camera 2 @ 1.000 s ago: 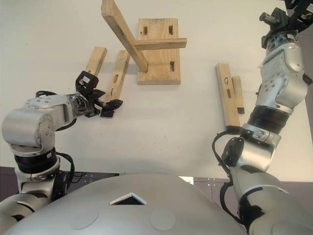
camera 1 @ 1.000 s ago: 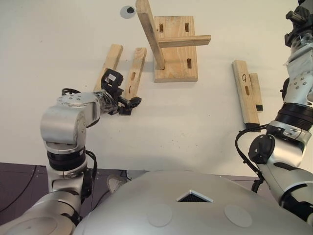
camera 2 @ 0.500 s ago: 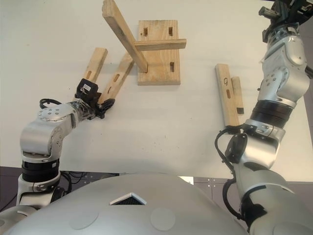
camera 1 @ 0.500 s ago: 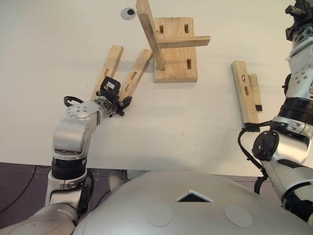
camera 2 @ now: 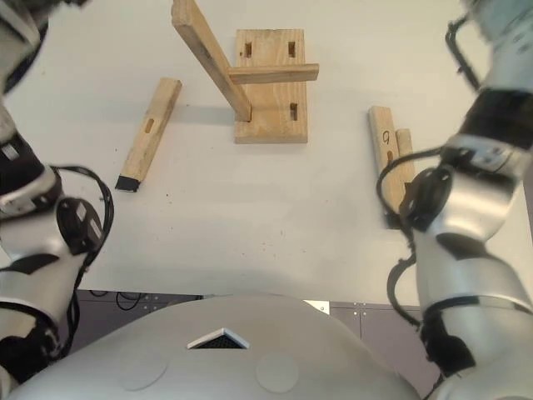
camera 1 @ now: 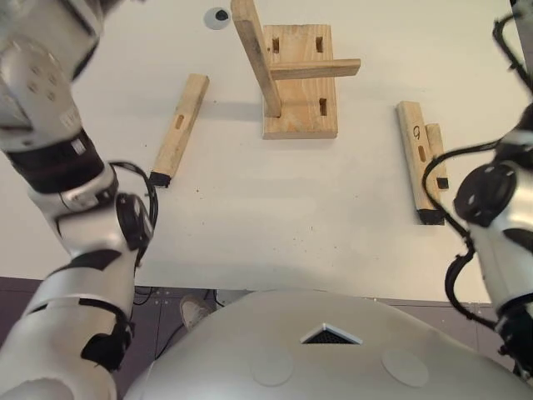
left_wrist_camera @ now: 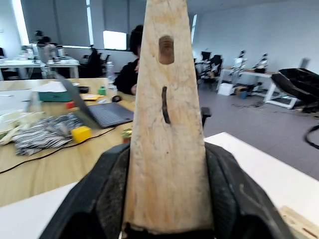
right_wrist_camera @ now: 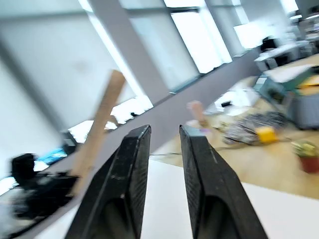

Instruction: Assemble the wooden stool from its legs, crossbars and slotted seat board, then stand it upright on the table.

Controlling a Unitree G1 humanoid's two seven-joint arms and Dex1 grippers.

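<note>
My left gripper [left_wrist_camera: 167, 199] is shut on a slotted wooden leg [left_wrist_camera: 167, 99], held up in the air with its free end pointing away from the wrist. The same leg [right_wrist_camera: 99, 124] appears in the right wrist view, far off. My right gripper [right_wrist_camera: 163, 130] is raised too, with its fingers a narrow gap apart and nothing between them. On the table the slotted seat board [camera 1: 301, 108] lies flat at the far middle, with one leg [camera 1: 254, 50] standing in it and a crossbar [camera 1: 315, 69] sticking out of that leg. Another leg [camera 1: 180, 127] lies to the board's left.
A long slotted piece [camera 1: 415, 158] and a shorter bar [camera 1: 435, 154] lie side by side at the right of the white table [camera 1: 291, 217]. A small dark round mark [camera 1: 219, 16] is at the far edge. Desks and people fill the room behind.
The left arm took hold of the slotted leg beside the seat board and lifted it off the table, out of the head views. The right arm rose higher as well.
</note>
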